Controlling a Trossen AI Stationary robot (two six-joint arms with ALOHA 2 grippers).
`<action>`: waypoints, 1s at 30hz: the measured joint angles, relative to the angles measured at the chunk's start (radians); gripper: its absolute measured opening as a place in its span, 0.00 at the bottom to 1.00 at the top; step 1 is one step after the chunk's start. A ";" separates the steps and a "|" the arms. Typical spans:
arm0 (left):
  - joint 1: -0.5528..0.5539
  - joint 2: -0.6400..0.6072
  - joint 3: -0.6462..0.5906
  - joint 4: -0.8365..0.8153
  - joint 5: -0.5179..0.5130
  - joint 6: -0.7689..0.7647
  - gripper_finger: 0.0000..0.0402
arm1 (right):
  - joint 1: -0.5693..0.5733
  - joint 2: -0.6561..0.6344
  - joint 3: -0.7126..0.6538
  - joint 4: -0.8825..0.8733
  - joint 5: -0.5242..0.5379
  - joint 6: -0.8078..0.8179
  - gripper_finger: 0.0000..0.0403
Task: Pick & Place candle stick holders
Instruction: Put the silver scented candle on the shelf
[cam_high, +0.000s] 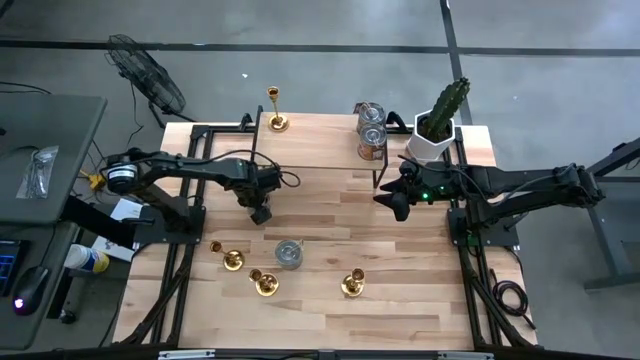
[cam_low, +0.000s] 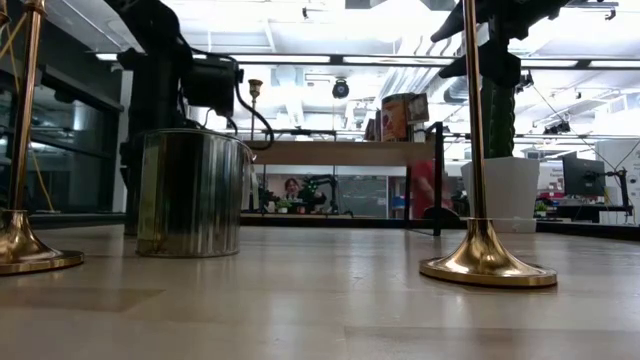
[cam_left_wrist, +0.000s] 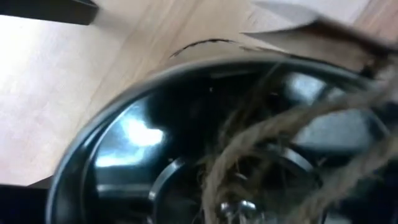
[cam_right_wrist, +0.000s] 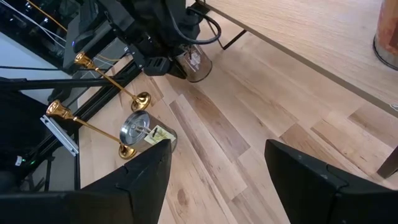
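The light butcher-block wooden table (cam_high: 330, 300) carries a raised wooden shelf (cam_high: 310, 150) along its far edge. To the right of the shelf stands a green cactus in a white pot (cam_high: 440, 125), and on the shelf's right end stand glass jars (cam_high: 371, 130); at its left end one tall shiny gold candlestick holder (cam_high: 275, 108) stands upright.

The dark left arm reaches in from the left, and the left gripper (cam_high: 261, 212) hangs over the table's middle left with its fingers spread wide beside a small tin with twine (cam_right_wrist: 196, 62); the left wrist view looks straight into that tin's dark rim (cam_left_wrist: 205, 143), but it is not held.

The dark right arm comes from the right, and the right gripper (cam_right_wrist: 217, 177) hovers over bare wood with its fingers apart and nothing between them.

Nearer the front edge stands a silver cylindrical tin can (cam_high: 289, 254), with three more gold candlestick holders near it: one (cam_high: 232, 260) to its left, one (cam_high: 265, 285) just in front, and one (cam_high: 352, 285) well to its right.
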 joint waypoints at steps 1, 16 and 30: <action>0.000 0.000 0.001 0.000 0.000 -0.006 0.96 | 0.000 0.000 0.000 0.000 0.000 0.000 0.62; 0.000 -0.017 0.006 0.047 -0.025 -0.132 0.96 | 0.000 0.000 0.000 -0.001 0.000 -0.015 0.62; 0.000 -0.017 0.006 0.099 -0.057 -0.185 0.96 | 0.000 0.000 0.000 0.000 0.000 -0.015 0.62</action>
